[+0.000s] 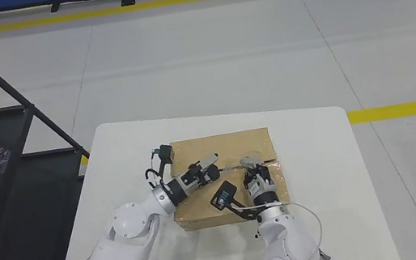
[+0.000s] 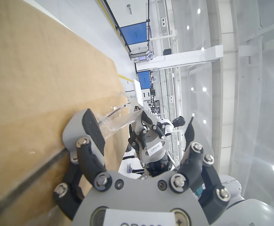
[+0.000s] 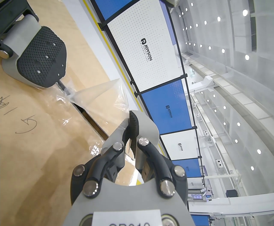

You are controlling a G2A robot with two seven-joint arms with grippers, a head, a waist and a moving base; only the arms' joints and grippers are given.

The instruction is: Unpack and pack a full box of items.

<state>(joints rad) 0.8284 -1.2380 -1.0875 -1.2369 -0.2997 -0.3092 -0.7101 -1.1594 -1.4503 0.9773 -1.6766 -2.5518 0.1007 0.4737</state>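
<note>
The white counter (image 1: 317, 195) carries the closed cardboard box (image 1: 219, 146). The left gripper (image 1: 204, 168), fingers spread, sits at the box's seam. The right gripper (image 3: 131, 126) has its fingers pinching the clear tape (image 3: 100, 92). A sharp pull could tear the tape or slip it free.

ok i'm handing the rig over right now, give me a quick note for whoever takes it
Left pincer: open, one pad against the top of the cardboard box, beside the centre seam.
Right pincer: shut on a strip of clear tape that is lifted off the seam.
The box sits on the white table with its flaps closed.
Done: tape partly peeled from the seam.
Left: pull the tape clear, open the flaps, unpack the items, then repack. The contents are hidden for now.
</note>
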